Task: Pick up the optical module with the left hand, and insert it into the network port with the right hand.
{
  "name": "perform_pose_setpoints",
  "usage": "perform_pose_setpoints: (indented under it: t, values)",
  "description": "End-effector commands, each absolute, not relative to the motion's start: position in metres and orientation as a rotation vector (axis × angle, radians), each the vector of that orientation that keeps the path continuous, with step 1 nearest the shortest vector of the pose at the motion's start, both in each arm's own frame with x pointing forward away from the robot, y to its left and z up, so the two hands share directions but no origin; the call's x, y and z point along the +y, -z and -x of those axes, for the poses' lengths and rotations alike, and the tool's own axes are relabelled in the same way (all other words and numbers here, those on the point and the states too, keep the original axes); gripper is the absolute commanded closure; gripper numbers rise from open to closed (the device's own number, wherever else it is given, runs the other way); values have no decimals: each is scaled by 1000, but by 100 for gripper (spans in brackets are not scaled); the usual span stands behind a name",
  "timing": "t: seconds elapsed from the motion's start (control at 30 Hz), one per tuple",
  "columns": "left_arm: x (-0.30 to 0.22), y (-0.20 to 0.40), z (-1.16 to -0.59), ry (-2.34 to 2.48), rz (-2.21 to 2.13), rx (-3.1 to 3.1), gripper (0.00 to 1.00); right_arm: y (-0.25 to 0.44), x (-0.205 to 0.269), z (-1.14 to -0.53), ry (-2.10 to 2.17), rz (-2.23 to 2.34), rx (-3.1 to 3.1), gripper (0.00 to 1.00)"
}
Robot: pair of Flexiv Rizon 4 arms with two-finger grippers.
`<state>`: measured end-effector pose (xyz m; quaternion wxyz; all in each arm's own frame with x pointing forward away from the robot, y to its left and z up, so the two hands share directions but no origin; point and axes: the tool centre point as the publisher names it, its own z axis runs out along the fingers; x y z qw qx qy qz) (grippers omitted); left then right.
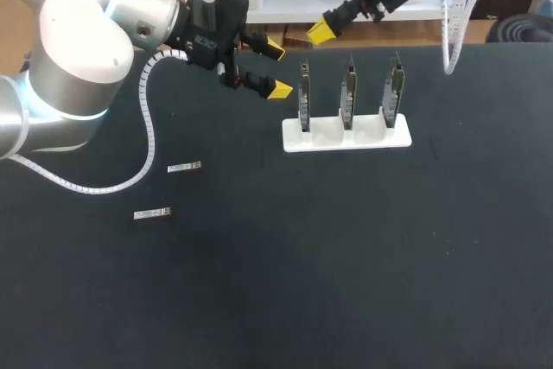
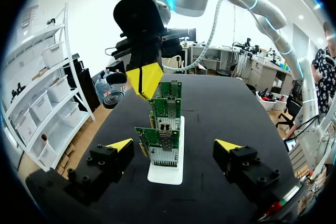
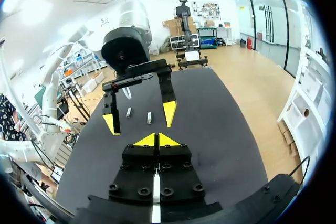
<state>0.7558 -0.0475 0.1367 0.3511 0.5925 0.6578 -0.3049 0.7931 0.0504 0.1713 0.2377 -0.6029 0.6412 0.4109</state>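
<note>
Two small silver optical modules lie on the black table at the left, one behind the other; the right wrist view shows them beyond my left gripper's fingers. A white stand holds three upright green network cards. My left gripper hovers open just left of the stand, well away from the modules, holding nothing. In the left wrist view the cards stand ahead, between its open fingers. My right gripper hangs shut and empty behind the cards, and shows shut in its own view.
The stand sits at the table's rear middle. The black table stretches bare in front of and to the right of the stand. The left arm's white cable loops over the table near the modules.
</note>
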Motion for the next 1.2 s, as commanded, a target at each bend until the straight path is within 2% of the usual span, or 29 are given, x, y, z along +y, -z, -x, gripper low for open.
perform_pose_setpoints:
  t: [0.03,0.63,1.2]
  values:
    - [-48,-137,-757,788,-1537,1708,0,-175,35,-777,-1085,1609,1760,100]
    - [-48,-137,-757,788,-1537,1708,0,-183,-22,-751,-1014,1623,1802,100]
    - [-48,-137,-757,788,-1537,1708,0,-169,-38,-742,-939,1676,1889,100]
